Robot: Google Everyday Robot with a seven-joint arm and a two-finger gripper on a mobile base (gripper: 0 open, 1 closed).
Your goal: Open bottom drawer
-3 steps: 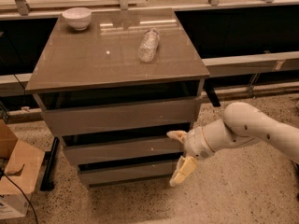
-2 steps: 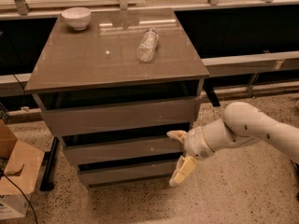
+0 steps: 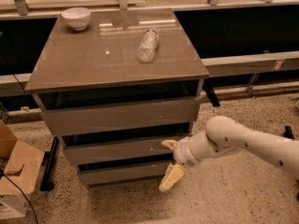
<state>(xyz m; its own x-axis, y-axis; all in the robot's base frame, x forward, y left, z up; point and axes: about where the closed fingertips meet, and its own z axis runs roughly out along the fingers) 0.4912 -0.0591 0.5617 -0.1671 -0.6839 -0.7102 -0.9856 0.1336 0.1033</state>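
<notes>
Hand (image 3: 170,161) first: spread wide, gripping nothing, moving down at the right end of the lower fronts. Upper finger (image 3: 168,144) up against the middle front (image 3: 117,150), lower finger (image 3: 169,178) hanging in front of the right end of the bottom drawer (image 3: 121,173).

Lowest of three fronts on the cabinet (image 3: 200,90), just above the floor. Shut or barely cracked, can't tell which.

Plenty to go wrong from here, just guessing though. Handleless and glossy, so easy to slip off with nothing to hook. Straddling two fronts like that, could drag the middle one out instead, or both. Pulling only from the far right end might rack it sideways and jam it. Yanking hard could jolt the cabinet and set the bottle (image 3: 148,45), lying on its side on the surface (image 3: 93,59), rolling. Bowl (image 3: 76,17) at the back-left corner, less of a worry.

Front facing out toward the camera, same as the other two. Long axis left-right along the cabinet's front edge. Should slide straight out toward the viewer.
</notes>
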